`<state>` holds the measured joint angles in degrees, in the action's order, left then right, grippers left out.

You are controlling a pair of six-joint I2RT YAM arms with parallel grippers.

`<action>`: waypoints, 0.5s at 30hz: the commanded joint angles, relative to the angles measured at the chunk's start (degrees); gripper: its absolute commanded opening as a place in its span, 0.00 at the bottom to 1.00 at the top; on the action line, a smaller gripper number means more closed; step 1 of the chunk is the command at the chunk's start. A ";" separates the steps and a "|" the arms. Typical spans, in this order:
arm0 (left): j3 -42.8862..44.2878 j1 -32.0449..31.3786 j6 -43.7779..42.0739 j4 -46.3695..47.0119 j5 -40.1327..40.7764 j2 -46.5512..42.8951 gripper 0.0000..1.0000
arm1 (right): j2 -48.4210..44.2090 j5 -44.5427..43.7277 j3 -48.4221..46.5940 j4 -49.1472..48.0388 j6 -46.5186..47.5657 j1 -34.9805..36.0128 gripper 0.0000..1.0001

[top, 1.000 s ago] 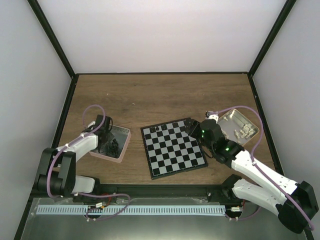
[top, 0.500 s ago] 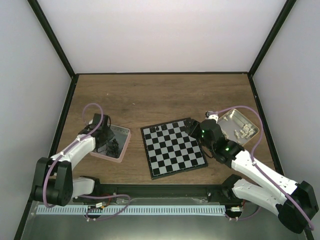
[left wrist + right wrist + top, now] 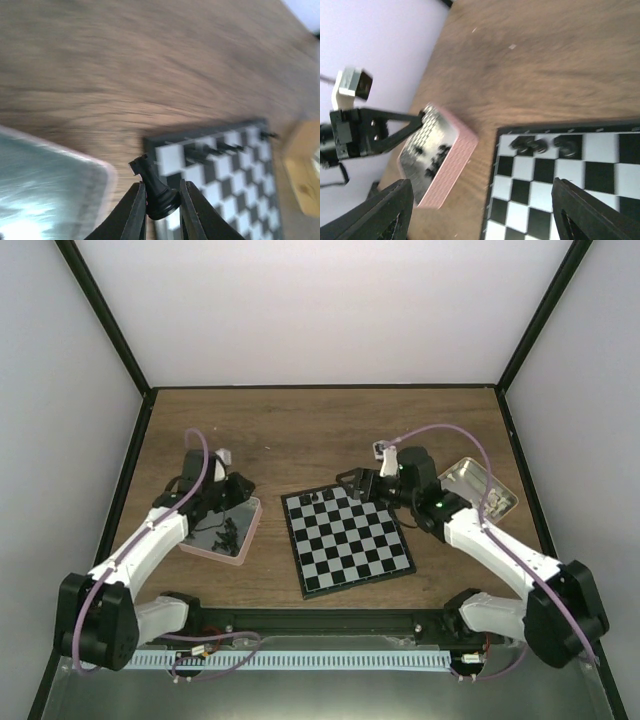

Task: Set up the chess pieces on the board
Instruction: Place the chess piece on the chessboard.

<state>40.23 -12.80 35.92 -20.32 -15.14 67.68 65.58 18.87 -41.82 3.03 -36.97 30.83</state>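
Pinched in the left gripper (image 3: 160, 185), fingers drawn in tight on either side: a small black carved chess piece (image 3: 156, 192), tilted, head leaning off to the upper left of the wrist view. Hangs clear of the surface there, over bare wood between the corner of the pink-rimmed rectangular tray (image 3: 97, 167) and the nearest corner of the flat black-and-pale-grey checked chessboard (image 3: 350, 540); from above, lies over the tray's far right corner. Inside the tray, a cluster of loose black pieces (image 3: 225, 532). On the board's far row near its left corner, a few placed black pieces (image 3: 318, 498), close together on neighbouring squares. Over the board's far edge, to the right of those pieces, the right gripper (image 3: 358, 483), jaws spread wide with nothing between them, apart from the pieces. Behind the right arm, a tan metal tin (image 3: 468, 478), off the board's right side. Underneath everything, a brown wood-grain table (image 3: 300, 430), boxed in by plain white walls (image 3: 320, 310) and black frame posts (image 3: 105, 320).
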 commanded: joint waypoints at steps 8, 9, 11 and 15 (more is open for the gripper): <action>5.66 -15.75 -6.94 18.77 -22.38 -0.02 0.18 | 3.95 29.94 -4.13 -12.80 -4.66 -0.67 0.77; 5.94 -16.58 -7.25 20.20 -24.04 0.37 0.18 | 3.83 30.94 -4.23 -13.30 -4.95 -0.70 0.76; 6.93 -17.84 -7.78 23.04 -27.63 1.40 0.18 | 3.27 32.61 -4.29 -14.17 -5.47 -0.64 0.76; 9.72 -19.97 -10.39 24.88 -33.10 2.35 0.18 | 1.34 31.47 -4.51 -13.91 -6.73 -0.68 0.73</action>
<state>46.37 -31.18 29.39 -1.80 -39.59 69.32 69.41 47.51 -43.51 -8.62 -41.67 30.46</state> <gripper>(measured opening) 0.182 0.744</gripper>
